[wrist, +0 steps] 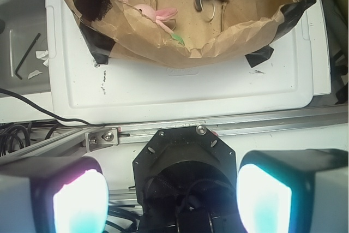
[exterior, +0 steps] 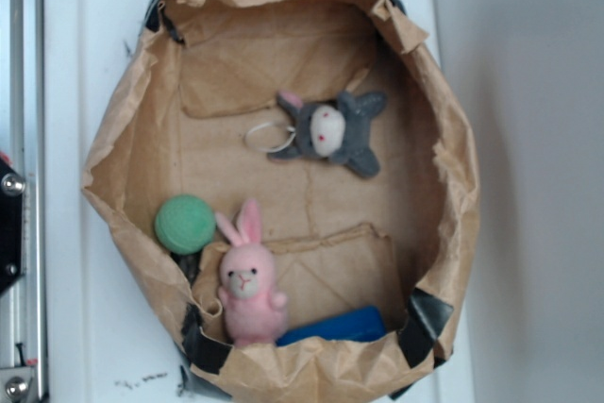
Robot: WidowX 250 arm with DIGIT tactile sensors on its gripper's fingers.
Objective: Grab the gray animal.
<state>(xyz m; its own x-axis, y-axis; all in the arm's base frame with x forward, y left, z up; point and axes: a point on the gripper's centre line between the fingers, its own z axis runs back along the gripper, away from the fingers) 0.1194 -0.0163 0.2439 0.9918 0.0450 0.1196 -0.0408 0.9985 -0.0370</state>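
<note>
We see one gray animal [exterior: 327, 132] lying in the paper bag [exterior: 123, 139], one pink bunny [exterior: 248, 280], one green ball [exterior: 185, 224]. Our gripper [wrist: 172, 192] is spread wide, far outside, above the white table [wrist: 180, 85].

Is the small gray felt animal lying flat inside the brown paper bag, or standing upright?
Lying flat. The small gray felt animal rests face-up on the floor of the brown paper bag, limbs splayed, white face upward.
</note>
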